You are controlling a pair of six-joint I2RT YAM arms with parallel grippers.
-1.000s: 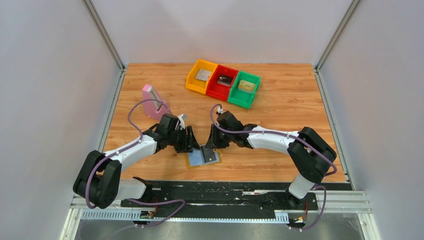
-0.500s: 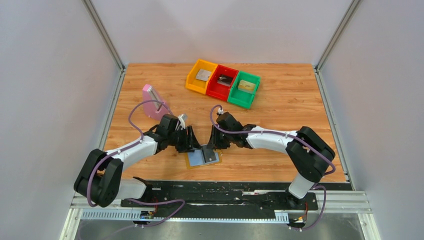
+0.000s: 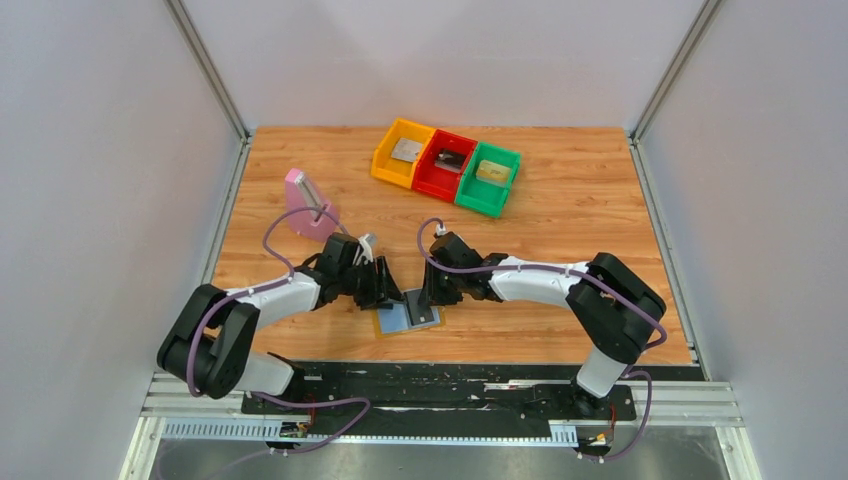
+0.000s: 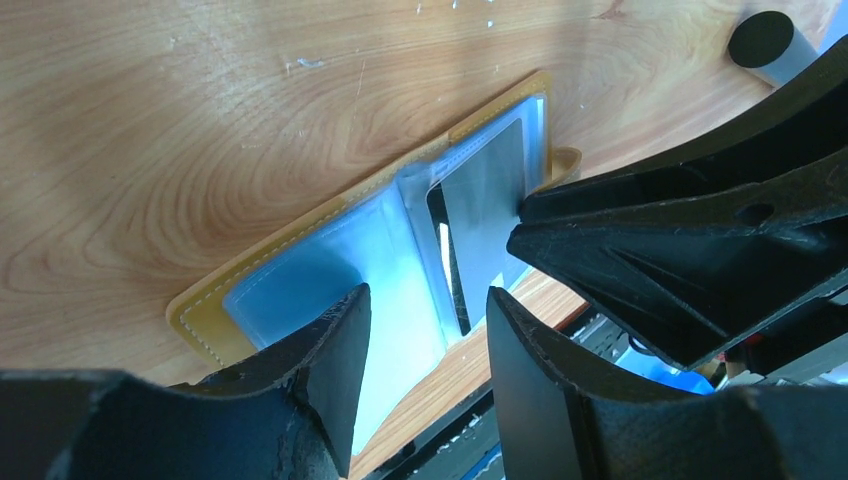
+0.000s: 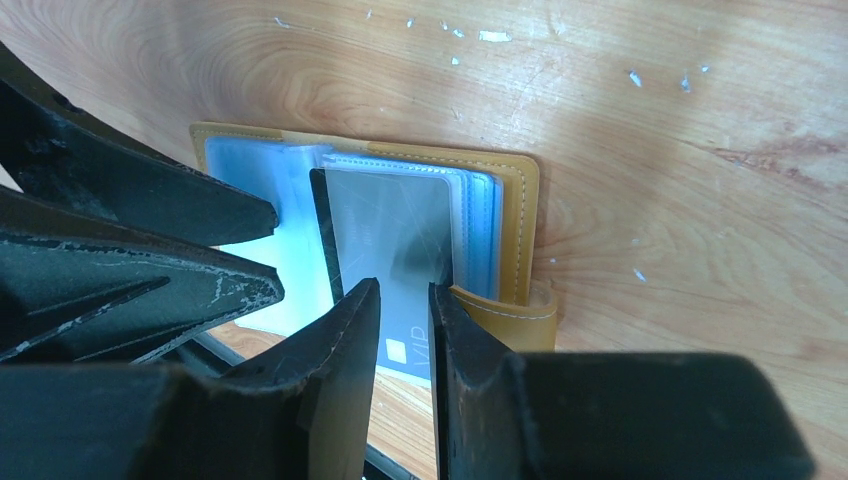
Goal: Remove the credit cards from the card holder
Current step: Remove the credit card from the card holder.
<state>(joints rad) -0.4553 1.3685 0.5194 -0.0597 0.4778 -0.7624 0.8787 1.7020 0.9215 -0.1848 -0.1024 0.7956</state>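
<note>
The card holder (image 3: 390, 323) lies open near the table's front edge, mustard-tan outside, light blue inside; it also shows in the left wrist view (image 4: 300, 270) and the right wrist view (image 5: 520, 200). A grey credit card (image 3: 424, 311) lies in the pocket of its right half (image 4: 485, 195) (image 5: 395, 225), within the holder's edges. My left gripper (image 3: 392, 296) (image 4: 428, 300) is open and empty over the left half. My right gripper (image 3: 426, 297) (image 5: 403, 288) has its fingers almost together, tips down on the grey card.
Yellow (image 3: 400, 152), red (image 3: 445, 164) and green (image 3: 488, 178) bins stand at the back, each with a card in it. A pink block (image 3: 305, 203) stands at the left. The two grippers' fingers nearly touch over the holder. The table's front edge is just beyond it.
Both grippers have come a little nearer the front edge and lower over the holder. The holder has stayed in place.
</note>
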